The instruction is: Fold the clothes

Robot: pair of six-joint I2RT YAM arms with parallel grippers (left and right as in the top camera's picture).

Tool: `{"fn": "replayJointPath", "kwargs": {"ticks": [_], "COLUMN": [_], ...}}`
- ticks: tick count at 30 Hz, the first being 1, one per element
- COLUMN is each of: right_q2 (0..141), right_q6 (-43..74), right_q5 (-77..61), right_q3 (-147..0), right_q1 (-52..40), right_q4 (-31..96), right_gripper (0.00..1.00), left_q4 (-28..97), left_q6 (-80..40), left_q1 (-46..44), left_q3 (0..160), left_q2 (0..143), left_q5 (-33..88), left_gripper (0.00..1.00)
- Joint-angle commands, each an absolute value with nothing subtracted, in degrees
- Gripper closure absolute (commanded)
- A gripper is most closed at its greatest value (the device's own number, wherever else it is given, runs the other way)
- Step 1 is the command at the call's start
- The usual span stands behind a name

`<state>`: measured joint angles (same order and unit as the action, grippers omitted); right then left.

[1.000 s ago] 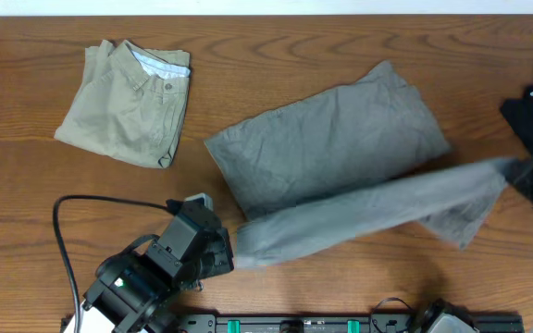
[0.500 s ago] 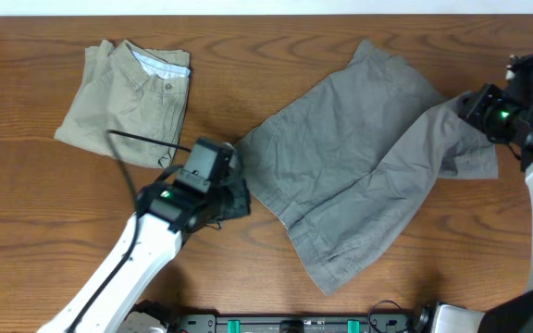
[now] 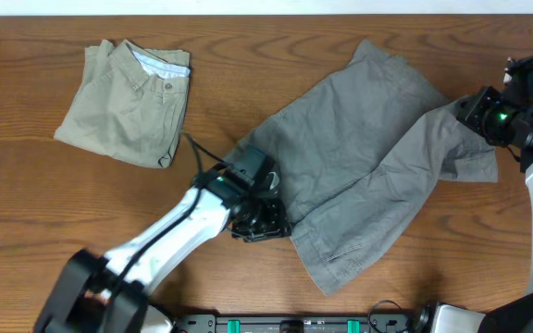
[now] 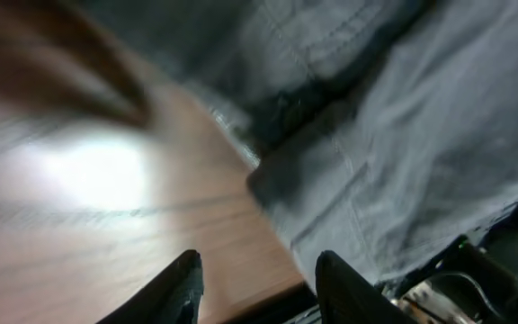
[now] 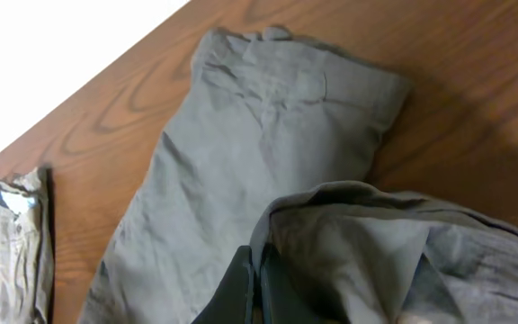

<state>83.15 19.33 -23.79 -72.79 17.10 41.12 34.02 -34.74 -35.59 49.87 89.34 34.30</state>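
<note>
Grey shorts (image 3: 359, 157) lie rumpled centre-right on surface (image 3: 276, 55); soft, light, floppy imo. R claw (image 3: 468, 109) pinches cloth nr right edge; L claw (image 3: 265, 220) spread, empty, at front-side hem. I'd grab there.

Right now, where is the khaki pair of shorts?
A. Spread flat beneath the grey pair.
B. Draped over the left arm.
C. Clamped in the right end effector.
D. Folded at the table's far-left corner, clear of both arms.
D: in the overhead view the khaki shorts lie folded at upper left, apart from the grey shorts, where the left end effector and right end effector both are.
</note>
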Motion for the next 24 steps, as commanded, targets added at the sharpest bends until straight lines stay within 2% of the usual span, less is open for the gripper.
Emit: {"fn": "replayJointPath", "kwargs": {"ticks": [1,11,15,16,18,24], "right_q2": [81.9,81.9,81.9,81.9,81.9,81.9], "right_q6": [20.1,20.1,20.1,20.1,20.1,19.8], "right_q5": [-24.3,-24.3,-24.3,-24.3,-24.3,-24.0], "right_q3": [-73.5,-73.5,-73.5,-73.5,-73.5,-73.5], "right_q1": [16.9,16.9,16.9,16.9,16.9,16.9], "right_q4": [41.6,41.8,41.9,41.8,41.8,42.0], "right_gripper": [0.99,0.99,0.99,0.99,0.99,0.99], "left_q4": [32.0,26.7,25.2,25.3,25.4,26.6], "left_q6": [-36.6,-39.8,-39.8,-39.8,-39.7,-39.7], "left_q1": [-36.2,-36.4,-36.4,-36.4,-36.4,-35.4], "left_q3": [50.5,50.5,50.5,50.5,50.5,50.5], "left_q2": [92.2,93.9,93.9,93.9,93.9,91.9], "left_q5": [39.7,39.9,39.9,40.4,42.0,42.1], "left_gripper": [0.57,0.57,0.71,0.81,0.93,0.94]}}
